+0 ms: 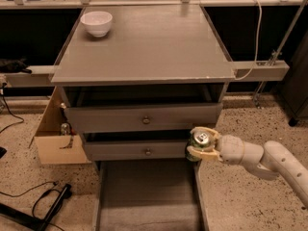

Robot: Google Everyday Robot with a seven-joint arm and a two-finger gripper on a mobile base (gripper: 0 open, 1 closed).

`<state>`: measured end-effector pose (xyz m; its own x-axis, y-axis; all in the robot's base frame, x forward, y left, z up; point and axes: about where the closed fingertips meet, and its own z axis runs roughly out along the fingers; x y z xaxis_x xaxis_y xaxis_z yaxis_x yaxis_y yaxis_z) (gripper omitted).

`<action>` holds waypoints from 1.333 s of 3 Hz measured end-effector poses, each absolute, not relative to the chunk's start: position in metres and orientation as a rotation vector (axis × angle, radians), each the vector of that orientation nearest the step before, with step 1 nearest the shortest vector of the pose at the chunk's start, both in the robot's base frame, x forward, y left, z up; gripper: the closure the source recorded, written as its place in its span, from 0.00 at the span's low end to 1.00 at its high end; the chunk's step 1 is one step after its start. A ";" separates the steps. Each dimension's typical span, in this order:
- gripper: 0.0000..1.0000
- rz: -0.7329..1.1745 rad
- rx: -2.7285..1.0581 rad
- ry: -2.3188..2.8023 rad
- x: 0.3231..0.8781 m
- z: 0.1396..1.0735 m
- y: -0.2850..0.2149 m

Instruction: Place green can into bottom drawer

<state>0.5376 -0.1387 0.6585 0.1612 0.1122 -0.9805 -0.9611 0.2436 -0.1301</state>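
The green can (197, 144) has a silver top with a pull tab and stands upright in my gripper (201, 145), whose fingers are shut around it. The can hangs at the right end of the middle drawer's front, just above the right rear corner of the bottom drawer (144, 196). The bottom drawer is pulled out towards me, a wide shallow grey tray with a bare floor. My white arm (262, 158) reaches in from the lower right.
A white bowl (96, 22) sits at the far left of the grey cabinet top (149, 47). Two upper drawers with round knobs (146, 121) are slightly open. An open wooden box (55, 138) stands left of the cabinet. Black cables (43, 208) lie on the floor at lower left.
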 end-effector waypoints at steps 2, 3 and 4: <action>1.00 1.023 -1.012 1.126 0.540 0.637 -0.127; 1.00 1.061 -1.014 1.168 0.539 0.559 -0.105; 1.00 1.076 -1.030 1.179 0.536 0.504 -0.097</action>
